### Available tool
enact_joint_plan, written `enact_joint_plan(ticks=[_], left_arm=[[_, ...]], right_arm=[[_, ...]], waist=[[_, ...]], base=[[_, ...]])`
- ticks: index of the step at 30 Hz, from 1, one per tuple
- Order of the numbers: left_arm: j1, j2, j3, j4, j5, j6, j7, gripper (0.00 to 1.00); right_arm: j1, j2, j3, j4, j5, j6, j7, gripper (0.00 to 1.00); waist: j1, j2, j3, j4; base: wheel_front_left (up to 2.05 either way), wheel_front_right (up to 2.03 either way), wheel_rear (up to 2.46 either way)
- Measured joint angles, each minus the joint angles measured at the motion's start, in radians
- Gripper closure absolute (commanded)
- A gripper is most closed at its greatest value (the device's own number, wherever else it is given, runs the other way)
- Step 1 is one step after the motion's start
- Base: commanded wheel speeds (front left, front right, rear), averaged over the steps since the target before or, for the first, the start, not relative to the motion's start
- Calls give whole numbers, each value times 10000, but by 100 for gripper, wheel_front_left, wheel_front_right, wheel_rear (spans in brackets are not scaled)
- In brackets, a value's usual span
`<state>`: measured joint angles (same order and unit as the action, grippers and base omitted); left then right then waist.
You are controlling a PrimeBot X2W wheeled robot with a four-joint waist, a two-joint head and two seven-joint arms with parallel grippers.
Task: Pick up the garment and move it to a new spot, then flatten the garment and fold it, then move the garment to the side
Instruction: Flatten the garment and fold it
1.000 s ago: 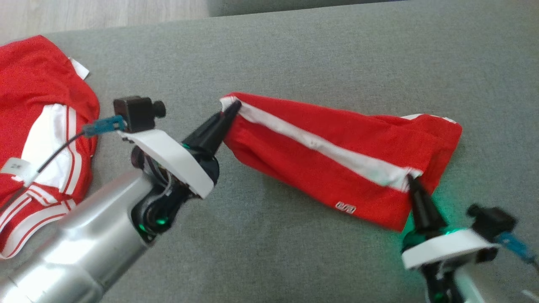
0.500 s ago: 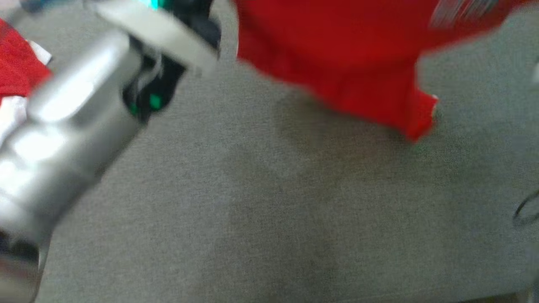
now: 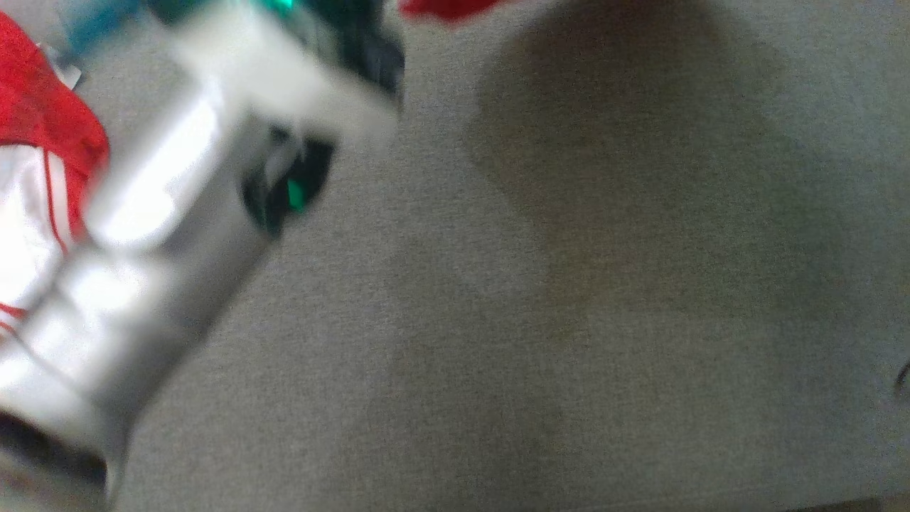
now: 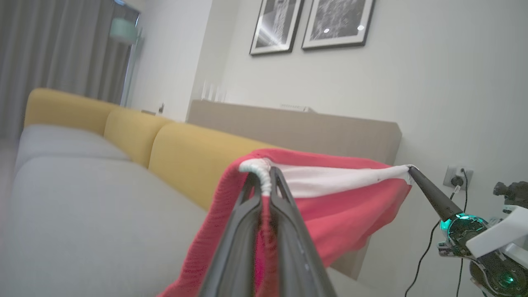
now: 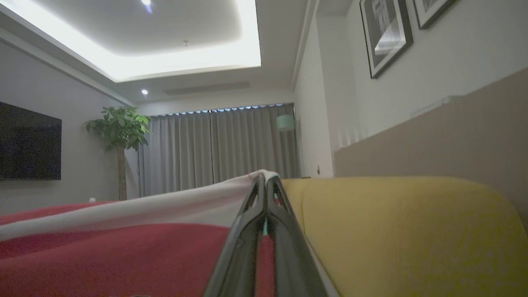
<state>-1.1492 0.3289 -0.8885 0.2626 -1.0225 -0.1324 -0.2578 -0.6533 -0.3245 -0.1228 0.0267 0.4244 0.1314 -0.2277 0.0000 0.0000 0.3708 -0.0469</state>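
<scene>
The left gripper (image 4: 264,176) is pinched tight on the white-trimmed edge of the red garment (image 4: 342,210), with the cloth squeezed between its jaws. The right gripper (image 5: 264,178) is likewise clamped on the white band at the garment's other end, off to the right. The garment hangs stretched between the two, lifted above the grey sofa seat (image 4: 82,198) (a broad shadow (image 3: 625,178) lies on the grey fabric in the head view), with yellow back cushions (image 4: 194,161) on the far side. A second red-and-white garment (image 3: 43,135) lies at the left, beside the blurred left forearm (image 3: 149,235).

Garment (image 4: 350,206) between left tool (image 4: 264,181), right tool (image 4: 412,171)
</scene>
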Motion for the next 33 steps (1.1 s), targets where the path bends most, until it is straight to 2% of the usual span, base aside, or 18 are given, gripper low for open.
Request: enact_joint_plan(ticks=[5,10,14,17,20,23,25,31,32,33], left_arm=[[3592,90,587,-407,1501,0,12,100],[6612,-293,1256,-702,2734,-2,13,100],[8438,-650,1948,-1246,3417,-8,15,100],[9469,-731,2071,-1615,3609,-8,15,100],[9844,-848,1914,-1726,3651,-8,15,100],[9584,-997,1887,-1628,3576,-4,13,100],[9126,-1179,1756,-1325,3266,-2,13,100],[7177,-1764,1323,63,2015,0,115,100],[7177,-1764,1323,63,2015,0,115,100],[6646,-1975,1210,477,1404,0,198,100]], right_arm=[[3307,892,-127,-449,301,0,94,100],[5885,1687,-535,-961,706,0,90,100],[7755,1724,-759,-1962,968,0,157,100],[8447,1590,-780,-2405,1193,0,353,100],[8394,1352,-836,-2468,1198,0,548,100],[7796,1133,-727,-1979,1016,0,861,100],[7065,1043,-604,-1388,905,0,1009,100],[4702,58,251,353,535,0,1588,100],[4702,58,251,353,535,0,1588,100],[4042,-288,633,849,516,0,1691,100]], waist=[[-1,0,-133,170],[-2,0,-395,274],[-3,0,-719,315],[-3,0,-984,261],[-3,1,-1222,290],[-3,1,-1300,426],[-1,0,-1267,560],[0,1,-941,995],[0,1,-941,995],[1,0,-790,1140]], base=[[0,0,0],[0,0,0],[0,0,0],[0,0,0],[0,0,0],[0,0,0],[0,0,0],[0,0,0],[0,0,0],[0,0,0]])
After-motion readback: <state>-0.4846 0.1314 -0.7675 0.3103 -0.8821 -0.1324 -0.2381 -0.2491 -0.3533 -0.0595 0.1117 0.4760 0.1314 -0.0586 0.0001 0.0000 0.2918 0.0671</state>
